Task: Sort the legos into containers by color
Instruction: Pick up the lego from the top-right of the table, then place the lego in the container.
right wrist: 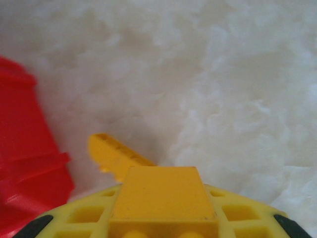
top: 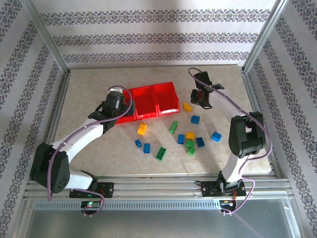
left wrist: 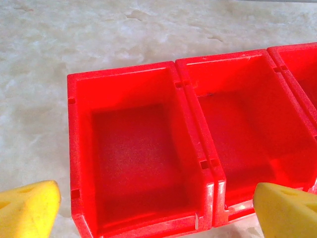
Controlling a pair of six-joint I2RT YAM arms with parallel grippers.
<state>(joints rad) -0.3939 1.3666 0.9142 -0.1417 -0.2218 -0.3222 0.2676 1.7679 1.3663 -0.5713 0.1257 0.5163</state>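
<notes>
Two roles: left gripper (left wrist: 157, 210), spread wide, idles over the containers (left wrist: 124, 72); right gripper (top: 202, 99), closed on a yellow lego (top: 187, 106), carries it over the table.

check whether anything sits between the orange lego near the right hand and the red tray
Nothing visible does. In the top view a bare strip of table separates the orange lego from the red tray at its right end wall; the right hand sits on the lego's other side.

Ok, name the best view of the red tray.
Left wrist: the red tray close up, two compartments' insides plain. Top external shows all three, small, the left arm overlapping one. Right wrist catches a red corner.
</notes>
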